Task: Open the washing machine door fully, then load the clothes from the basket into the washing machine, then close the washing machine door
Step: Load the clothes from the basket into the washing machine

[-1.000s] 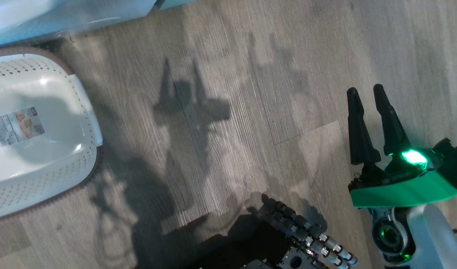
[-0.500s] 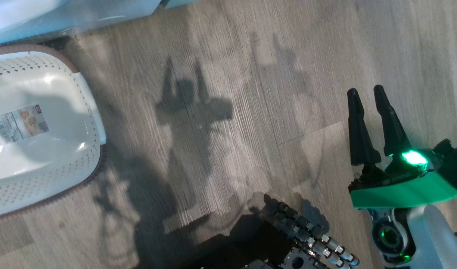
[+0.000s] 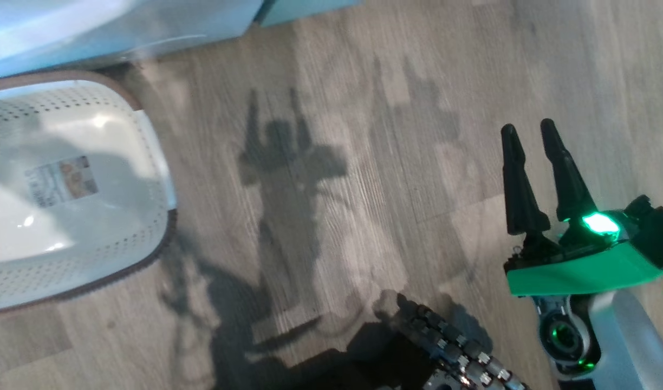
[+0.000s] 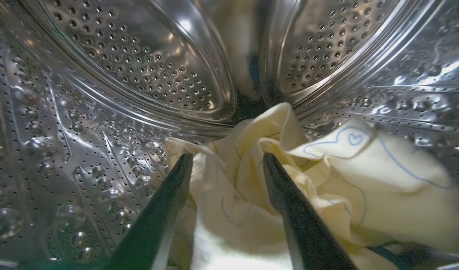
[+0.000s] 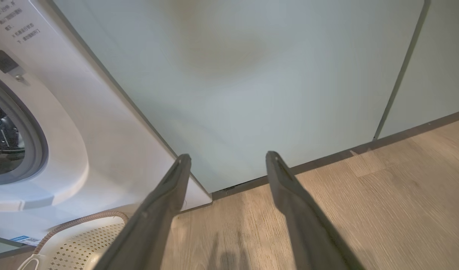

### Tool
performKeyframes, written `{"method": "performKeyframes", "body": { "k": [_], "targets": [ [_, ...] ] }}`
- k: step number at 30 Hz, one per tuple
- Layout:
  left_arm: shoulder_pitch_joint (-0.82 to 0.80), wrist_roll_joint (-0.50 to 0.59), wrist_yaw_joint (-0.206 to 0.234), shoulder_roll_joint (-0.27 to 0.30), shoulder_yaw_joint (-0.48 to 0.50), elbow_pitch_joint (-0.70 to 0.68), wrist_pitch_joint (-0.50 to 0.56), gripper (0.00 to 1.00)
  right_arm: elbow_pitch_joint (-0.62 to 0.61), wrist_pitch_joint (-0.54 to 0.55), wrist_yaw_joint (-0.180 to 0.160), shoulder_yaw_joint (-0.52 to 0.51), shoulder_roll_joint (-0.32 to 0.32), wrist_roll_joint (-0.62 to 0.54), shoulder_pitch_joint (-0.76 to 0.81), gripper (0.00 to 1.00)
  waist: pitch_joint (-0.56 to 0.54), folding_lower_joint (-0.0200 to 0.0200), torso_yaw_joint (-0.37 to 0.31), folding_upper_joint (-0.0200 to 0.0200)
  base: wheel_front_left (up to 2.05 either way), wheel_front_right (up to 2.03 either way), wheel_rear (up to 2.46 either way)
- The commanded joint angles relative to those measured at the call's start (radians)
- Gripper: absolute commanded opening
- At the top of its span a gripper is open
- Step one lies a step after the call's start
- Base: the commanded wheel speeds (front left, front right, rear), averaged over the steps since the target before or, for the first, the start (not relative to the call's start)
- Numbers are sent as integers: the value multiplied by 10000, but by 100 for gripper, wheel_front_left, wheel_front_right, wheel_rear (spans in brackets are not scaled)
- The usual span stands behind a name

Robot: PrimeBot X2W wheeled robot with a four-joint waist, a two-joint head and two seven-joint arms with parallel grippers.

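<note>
Left gripper (image 4: 227,157) spread wide inside the steel drum (image 4: 139,75), clamping nothing.
Your pale yellow clothes (image 4: 327,180) lie in the drum, between and under its fingers (image 4: 297,210); the basket (image 3: 120,244) on the wood floor (image 3: 364,81) looks empty. Loading seems finished, so you need to draw that arm out clear of the fabric, then swing the door shut. Your right gripper (image 3: 528,129) hangs spread and empty too.

In drum (image 4: 139,75) of washing machine (image 5: 83,131): clothes (image 4: 345,176). On floor (image 3: 364,81), just before machine: basket (image 3: 136,238), well left of right gripper (image 3: 528,128). Right of machine, touching it: cabinet (image 5: 252,93).
</note>
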Motion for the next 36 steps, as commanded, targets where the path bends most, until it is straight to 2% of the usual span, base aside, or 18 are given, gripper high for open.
{"method": "performKeyframes", "body": {
  "k": [1, 10, 18, 21, 30, 36],
  "targets": [
    [386, -208, 25, 287, 219, -477, -253, 100, -193, -67, -29, -24, -137, -175, 134, 100, -349, 0, 346, 0, 0, 0, 0],
    [2062, -1030, 399, -366, 638, -1358, -1120, 100, -161, -67, -29, -457, -137, -666, 236, 100, -955, 0, 1023, 0, 0, 0, 0],
    [4431, -1788, 887, -953, 1115, -3092, -1989, 100, -159, -67, -29, -820, -137, -1131, 328, 100, -1507, 0, 1585, 0, 0, 0, 0],
    [5593, -1896, 1250, -1205, 1196, -4068, -2266, 100, -155, -67, -29, -929, -137, -1332, 381, 100, -1748, 0, 1790, 0, 0, 0, 0],
    [9266, -1626, 2801, -1924, 1160, -7684, -2813, 100, -105, -67, -29, -1180, -137, -1877, 648, 100, -2553, 0, 2371, 0, 0, 0, 0],
    [11174, -1328, 3700, -2529, 842, -9077, -3077, 100, 56, -67, -29, -1229, -137, -2312, 940, 100, -3310, 0, 2771, 0, 0, 0, 0]
  ]
}}
